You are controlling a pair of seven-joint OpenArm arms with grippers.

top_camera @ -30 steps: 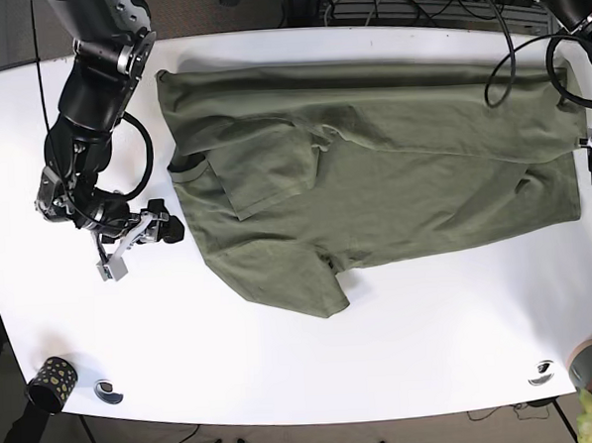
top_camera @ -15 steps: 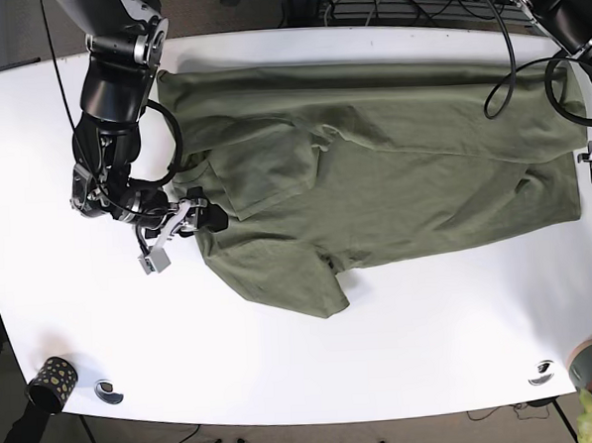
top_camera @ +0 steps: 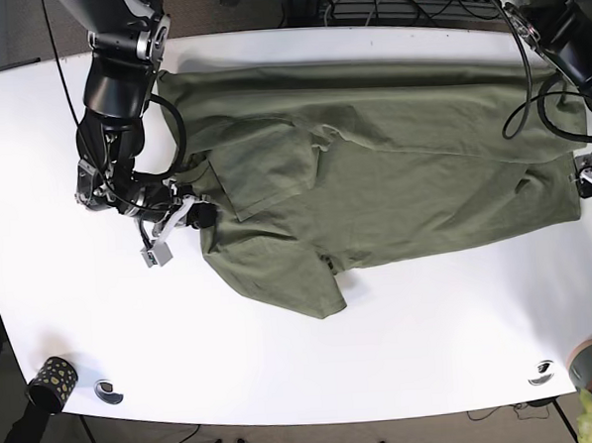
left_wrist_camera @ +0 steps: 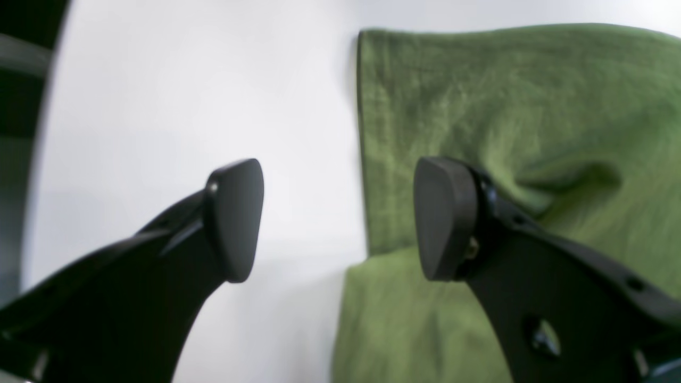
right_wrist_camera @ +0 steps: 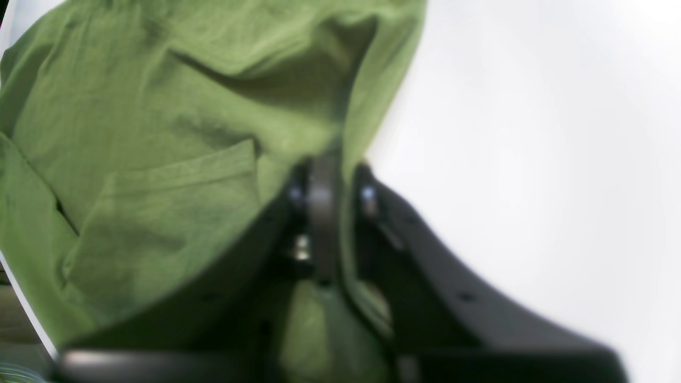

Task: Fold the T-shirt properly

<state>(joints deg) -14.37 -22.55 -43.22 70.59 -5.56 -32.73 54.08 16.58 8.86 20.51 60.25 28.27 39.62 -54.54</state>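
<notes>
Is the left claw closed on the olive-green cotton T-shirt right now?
No. In the left wrist view the left claw stands open, its fingertips apart over the white table beside the olive-green cotton T-shirt edge.

Bright, even light overhead, tabletop (top_camera: 401, 325) glaring white, shadows soft; both wrist views blur, the close black fingers (left_wrist_camera: 234, 218) well out of focus.

The olive-green T-shirt (top_camera: 373, 168) lies spread lengthwise across the upper middle of the base view, wrinkled and partly folded. One sleeve is turned over the body at centre-left; another flap juts toward the lower centre.
</notes>
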